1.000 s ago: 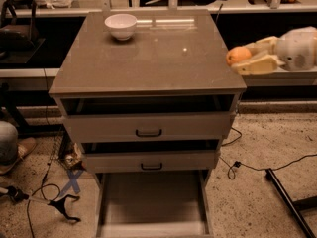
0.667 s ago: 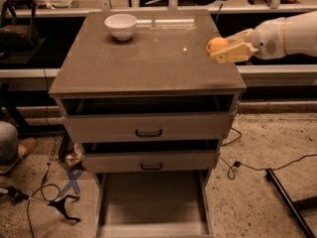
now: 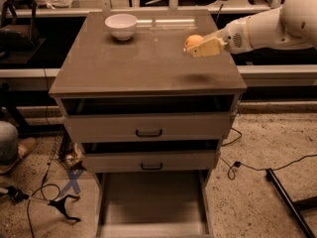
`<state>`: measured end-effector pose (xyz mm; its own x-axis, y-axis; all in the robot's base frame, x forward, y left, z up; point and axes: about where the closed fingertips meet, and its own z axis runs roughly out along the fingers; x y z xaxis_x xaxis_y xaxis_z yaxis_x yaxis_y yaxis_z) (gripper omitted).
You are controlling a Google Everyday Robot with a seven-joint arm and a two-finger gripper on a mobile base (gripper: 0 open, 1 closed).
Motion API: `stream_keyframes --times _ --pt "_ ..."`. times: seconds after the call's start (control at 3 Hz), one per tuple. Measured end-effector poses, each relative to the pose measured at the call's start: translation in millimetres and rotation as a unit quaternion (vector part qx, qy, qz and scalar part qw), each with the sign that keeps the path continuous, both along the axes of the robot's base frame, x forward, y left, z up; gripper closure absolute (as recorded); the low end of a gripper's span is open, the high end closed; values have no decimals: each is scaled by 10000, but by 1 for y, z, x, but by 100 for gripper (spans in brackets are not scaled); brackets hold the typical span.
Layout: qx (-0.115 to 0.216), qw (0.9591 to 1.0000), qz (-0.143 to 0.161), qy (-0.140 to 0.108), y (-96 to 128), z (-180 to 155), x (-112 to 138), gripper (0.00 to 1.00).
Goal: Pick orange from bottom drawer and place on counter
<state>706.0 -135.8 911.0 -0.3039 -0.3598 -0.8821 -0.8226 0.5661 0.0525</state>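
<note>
Within the last second the gripper (image 3: 196, 46) has swung in from the right and now hangs over the right rear part of the counter (image 3: 138, 66), clenched on the orange (image 3: 194, 39). The fruit is held above the slab, not on it (a soft shadow lies on the surface below). The drawer (image 3: 153, 202) stands pulled out, the orange no longer in it. The bowl (image 3: 121, 25) sits well apart at the back left. Lowering and letting go seem all that remain.
</note>
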Motion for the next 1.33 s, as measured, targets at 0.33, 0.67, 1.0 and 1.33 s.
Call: stream_keyframes --times 0.33,0.67,1.0,1.33 --pt "68 9996 -88 252 26 -15 22 100" --pt "87 9992 -99 385 39 -23 31 100" --pt "86 9987 -71 489 51 -30 37 100" --pt "73 9992 -64 391 75 -38 45 100"
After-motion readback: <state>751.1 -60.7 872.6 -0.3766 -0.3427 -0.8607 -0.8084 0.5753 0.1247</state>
